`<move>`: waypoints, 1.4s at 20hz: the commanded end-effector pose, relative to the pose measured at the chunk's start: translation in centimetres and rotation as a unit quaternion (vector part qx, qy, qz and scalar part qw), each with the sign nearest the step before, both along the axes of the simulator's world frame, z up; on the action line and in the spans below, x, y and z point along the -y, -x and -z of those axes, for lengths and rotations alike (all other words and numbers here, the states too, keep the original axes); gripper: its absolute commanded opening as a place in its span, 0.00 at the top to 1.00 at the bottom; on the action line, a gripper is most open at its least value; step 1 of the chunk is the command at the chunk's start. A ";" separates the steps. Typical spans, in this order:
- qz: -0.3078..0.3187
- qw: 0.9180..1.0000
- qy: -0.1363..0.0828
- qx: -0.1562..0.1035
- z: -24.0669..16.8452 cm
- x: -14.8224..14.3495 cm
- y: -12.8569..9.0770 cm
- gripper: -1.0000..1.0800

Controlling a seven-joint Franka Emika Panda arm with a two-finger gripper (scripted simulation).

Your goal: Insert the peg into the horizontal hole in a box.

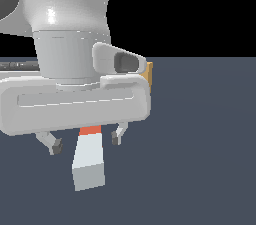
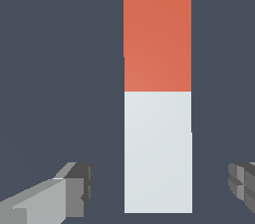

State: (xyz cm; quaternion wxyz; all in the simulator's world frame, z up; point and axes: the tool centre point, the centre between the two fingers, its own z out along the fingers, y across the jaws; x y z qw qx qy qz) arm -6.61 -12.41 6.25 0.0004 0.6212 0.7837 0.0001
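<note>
In the exterior view, the arm's white wrist and broad hand housing are filling the upper left of the frame. Below the housing the gripper [image 1: 85, 142] is hanging with its two dark-tipped fingers [image 1: 54, 145] spread wide apart, holding nothing. The peg [image 1: 89, 160] is lying on the dark counter [image 1: 200, 169] between the fingers, touching neither of them. Its white-grey length is running towards 6 o'clock, while its orange-red section is pointing towards 12 o'clock and disappearing under the hand housing. At about 2 o'clock from the peg, a thin tan sliver of the box [image 1: 148, 75] is peeking out just behind the housing's edge; the hole cannot be seen from here.

In the wrist view, the peg [image 2: 157, 93] is showing as a long straight bar, one half orange-red and the other white-grey, resting flat on the counter [image 2: 60, 68]. The fingers [image 2: 79, 188] are standing well clear on either side of the white-grey half, with open counter showing between each finger and the bar. The gripper [image 2: 162, 183] is gaping wide and gripping nothing.
</note>
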 end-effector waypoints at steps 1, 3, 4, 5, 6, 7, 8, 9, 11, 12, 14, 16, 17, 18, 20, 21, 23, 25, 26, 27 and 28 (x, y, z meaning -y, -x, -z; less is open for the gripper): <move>0.000 1.000 0.000 -0.001 1.1 0.0 0.1 0.04; -0.001 1.000 0.000 0.000 2.1 0.0 0.1 0.04; -0.001 1.000 0.000 0.000 2.6 0.0 0.1 0.04; -0.001 1.000 0.000 0.000 3.0 0.0 0.1 0.04; -0.001 1.000 0.000 0.000 3.3 0.0 0.1 0.04; -0.001 1.000 0.000 0.000 3.6 0.0 0.1 0.04; -0.001 1.000 0.000 0.000 3.8 0.0 0.0 0.04; -0.001 1.000 0.000 0.000 3.9 0.0 0.0 0.04; -0.001 1.000 0.000 0.000 4.0 0.0 0.0 0.04; -0.001 1.000 0.000 0.000 4.0 0.0 0.0 1.00; -0.001 1.000 0.000 0.000 4.0 0.0 0.0 1.00; -0.001 1.000 0.000 0.000 4.0 0.0 0.0 1.00; -0.001 1.000 0.000 0.000 4.0 0.0 0.0 1.00; -0.001 1.000 0.000 0.000 4.0 0.0 0.0 1.00; -0.001 1.000 0.000 0.000 4.0 0.0 0.0 1.00; -0.001 1.000 0.000 0.000 4.0 0.0 0.0 1.00; -0.001 1.000 0.000 0.000 4.0 0.0 0.0 1.00; 0.001 1.000 0.000 0.000 3.9 -0.2 0.0 1.00; 0.002 1.000 0.000 0.000 3.9 -0.3 0.0 1.00; 0.004 1.000 0.000 0.000 3.8 -0.5 0.1 1.00; 0.006 1.000 0.000 0.000 3.8 -0.7 0.1 1.00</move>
